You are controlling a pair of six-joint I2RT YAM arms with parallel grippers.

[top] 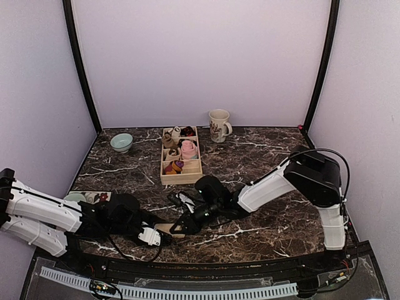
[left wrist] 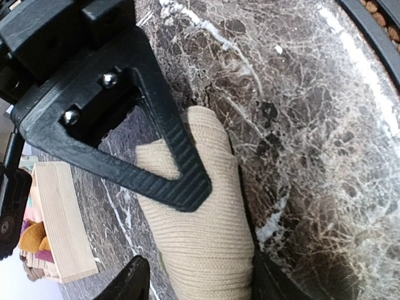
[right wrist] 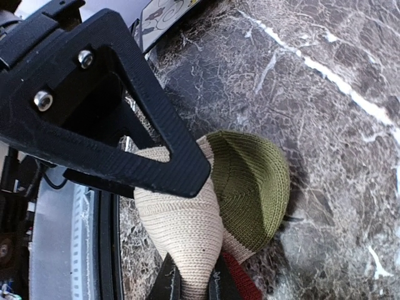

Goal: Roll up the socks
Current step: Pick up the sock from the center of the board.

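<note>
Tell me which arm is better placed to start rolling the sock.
Right, probably: the right gripper holds the sock by its beige part next to the green end, where rolling would start; the left gripper lies over the ribbed part.
</note>
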